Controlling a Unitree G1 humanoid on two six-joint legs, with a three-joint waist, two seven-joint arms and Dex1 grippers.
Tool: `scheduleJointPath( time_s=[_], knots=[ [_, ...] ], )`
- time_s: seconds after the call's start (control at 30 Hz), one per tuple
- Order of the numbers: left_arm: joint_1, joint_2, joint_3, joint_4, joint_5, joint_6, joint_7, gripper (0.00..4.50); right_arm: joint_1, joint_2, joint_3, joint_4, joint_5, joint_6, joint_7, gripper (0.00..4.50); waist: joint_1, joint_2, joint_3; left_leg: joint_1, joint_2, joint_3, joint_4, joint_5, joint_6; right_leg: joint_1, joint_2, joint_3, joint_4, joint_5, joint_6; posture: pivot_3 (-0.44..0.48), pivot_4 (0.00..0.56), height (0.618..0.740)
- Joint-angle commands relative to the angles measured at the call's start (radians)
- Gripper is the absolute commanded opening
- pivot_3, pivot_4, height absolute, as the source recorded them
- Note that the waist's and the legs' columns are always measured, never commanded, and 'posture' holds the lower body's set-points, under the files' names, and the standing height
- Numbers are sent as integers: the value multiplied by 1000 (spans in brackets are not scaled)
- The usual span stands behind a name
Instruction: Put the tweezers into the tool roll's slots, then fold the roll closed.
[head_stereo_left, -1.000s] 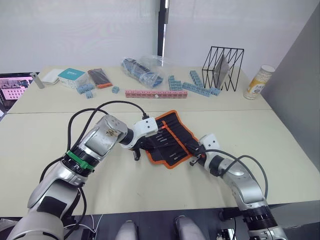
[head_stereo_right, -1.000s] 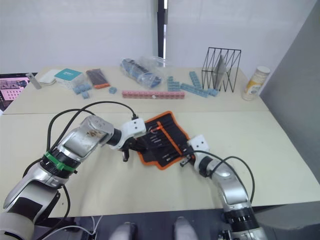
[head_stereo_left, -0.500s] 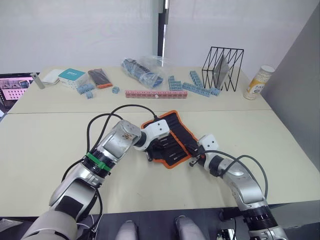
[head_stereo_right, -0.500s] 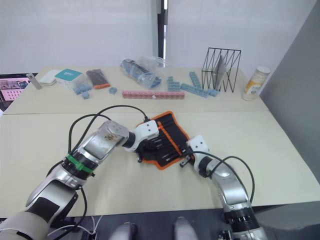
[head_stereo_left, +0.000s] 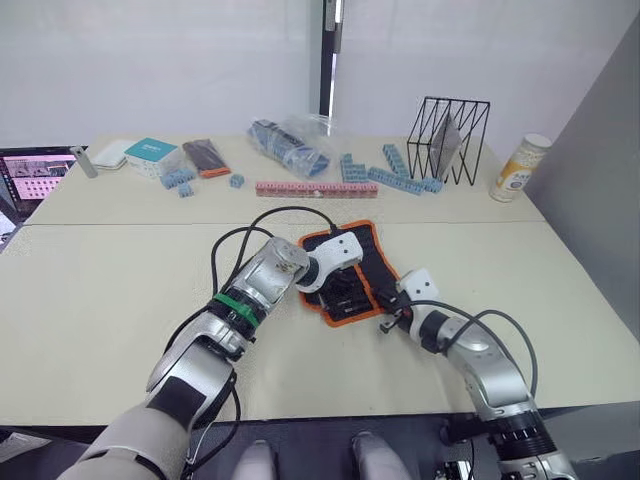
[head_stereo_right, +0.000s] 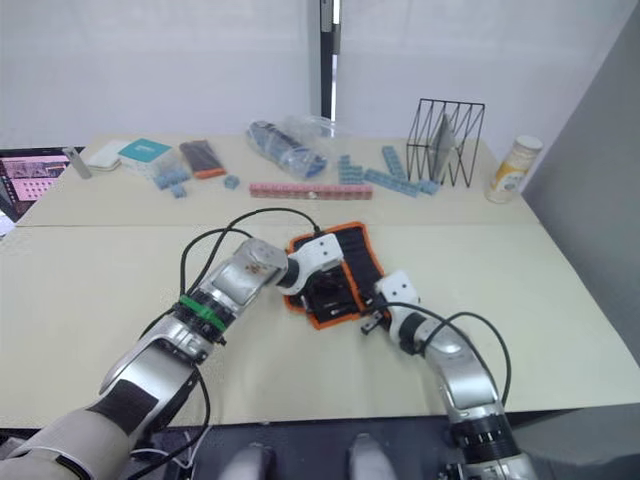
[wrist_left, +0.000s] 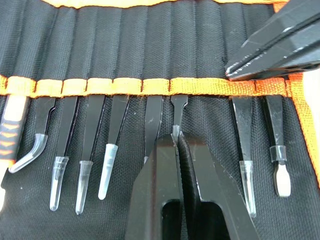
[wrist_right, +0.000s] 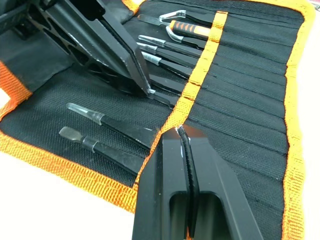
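- The tool roll (head_stereo_left: 352, 270) lies open near the middle of the counter (head_stereo_left: 110, 300), its orange binding showing round the edge.
- Across the roll's inner face an orange strip (wrist_left: 150, 86) runs over the row of slots (wrist_left: 125, 45).
- The tweezers (wrist_left: 112, 145) sit in the slots side by side, their tips in clear caps pointing out below the strip.
- At one end of the row lies a tool with an orange-and-black grip (wrist_left: 12, 125), beside a tweezer with a bent clear tip.
- The left claw (wrist_left: 176, 137) is over the roll's inner face, its two black fingers pressed narrow together on the stub of one tweezer just under the strip.
- The right claw (wrist_right: 179, 134) rests at the roll's right edge, fingers closed against each other with nothing between them, its tips touching the orange strip.
- On the far side of the counter stand a black wire rack (head_stereo_left: 447, 137), a yellow-labelled bottle (head_stereo_left: 520, 166), a clear bag (head_stereo_left: 290, 142) and a pink block row (head_stereo_left: 316, 188).
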Motion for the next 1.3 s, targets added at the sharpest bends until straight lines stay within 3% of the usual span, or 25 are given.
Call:
scheduleJointPath(
  time_s=[0.03,0.1,0.3,0.4,0.57,0.67,0.9,1.07,1.3],
  knots=[
    [-30,-16,11,13,22,-24,3,22,9,10,31,-8,4,11,27,0,-1,0,0,0,0,0,0,1,1,0,0,1,0,0,0,0,150,737],
    [-20,-2,12,-2,25,-13,-23,22,10,10,28,-7,4,10,25,0,-4,0,0,0,-1,0,0,2,2,0,0,2,0,0,0,0,150,737],
    [4,57,39,-74,15,34,-68,1871,8,10,25,-4,3,7,24,0,-14,0,0,-1,-1,0,-1,2,3,-2,0,2,2,0,1,0,150,737],
    [13,138,35,-166,28,0,-122,2877,0,12,25,1,-3,0,23,0,-20,0,0,-1,-1,0,-3,2,3,-3,0,2,2,0,0,0,150,737],
    [-2,235,135,-336,-76,105,-218,4486,-28,11,4,-30,9,3,21,0,-28,0,0,-2,-1,0,-4,2,3,-4,0,2,2,0,0,0,150,737],
    [24,291,241,-385,-149,126,-235,4486,-44,6,-8,-40,21,13,29,0,-30,0,0,-2,-1,0,-4,2,3,-4,0,2,1,0,0,0,150,737],
    [216,349,528,-393,-265,20,-97,4486,-62,14,-12,8,19,-7,44,0,-35,1,0,1,0,0,-8,2,3,-5,0,2,2,-1,-1,0,150,737],
    [449,449,672,-505,-359,-6,-133,4486,-76,10,-14,47,19,-14,62,0,-33,1,0,-1,1,0,-8,2,3,-5,0,2,1,-1,-1,0,150,737],
    [759,495,895,-533,-378,-111,-18,4486,-76,4,-4,90,13,-21,91,0,-30,0,0,1,1,1,-8,2,3,-4,0,1,1,-1,-2,0,150,737]
  ],
)
